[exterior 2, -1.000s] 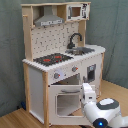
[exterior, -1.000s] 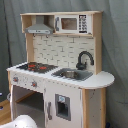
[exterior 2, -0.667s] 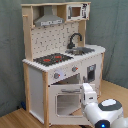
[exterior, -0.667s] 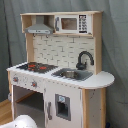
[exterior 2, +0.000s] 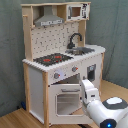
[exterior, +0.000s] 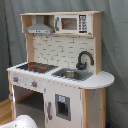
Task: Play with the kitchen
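The kitchen [exterior: 60, 75] is a tall white and light-wood toy unit, seen in both exterior views. It has a black-red hob [exterior: 36, 66], a sink [exterior: 72, 74], a black faucet [exterior: 84, 59], a grey hood [exterior: 40, 29] and a small microwave [exterior: 72, 23]. In the second exterior view, the windowed oven door [exterior 2: 65, 100] sits low on the kitchen [exterior 2: 60, 55] front. My gripper [exterior 2: 85, 83] is at the door's upper right corner, with the white arm [exterior 2: 107, 112] behind it. The door is ajar.
A grey curtain [exterior: 115, 45] hangs behind the kitchen. The unit stands on a wooden floor [exterior 2: 15, 119]. A white rounded part of the arm [exterior: 21, 122] shows at the bottom left of the first exterior view. A narrow cupboard door [exterior: 62, 106] sits under the sink.
In the second exterior view, the arm's wrist has crept slightly up along the right edge of the oven door. The oven door has closed slightly.
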Action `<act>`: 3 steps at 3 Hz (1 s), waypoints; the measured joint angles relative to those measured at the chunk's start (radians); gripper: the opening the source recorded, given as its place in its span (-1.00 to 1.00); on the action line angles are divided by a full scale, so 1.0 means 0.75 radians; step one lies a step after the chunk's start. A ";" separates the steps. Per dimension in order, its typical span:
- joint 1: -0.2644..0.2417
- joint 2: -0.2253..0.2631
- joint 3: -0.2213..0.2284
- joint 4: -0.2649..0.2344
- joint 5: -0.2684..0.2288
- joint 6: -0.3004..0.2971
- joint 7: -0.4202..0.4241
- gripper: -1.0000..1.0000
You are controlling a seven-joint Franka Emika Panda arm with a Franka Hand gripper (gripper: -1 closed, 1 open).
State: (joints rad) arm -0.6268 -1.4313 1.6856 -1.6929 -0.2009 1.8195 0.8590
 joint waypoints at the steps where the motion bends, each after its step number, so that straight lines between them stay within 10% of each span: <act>1: -0.001 0.000 -0.053 0.047 -0.002 0.000 -0.141 1.00; 3: 0.005 0.003 -0.179 0.087 0.003 0.005 -0.449 1.00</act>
State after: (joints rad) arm -0.6231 -1.4289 1.5516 -1.6280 -0.1990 1.8232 0.5224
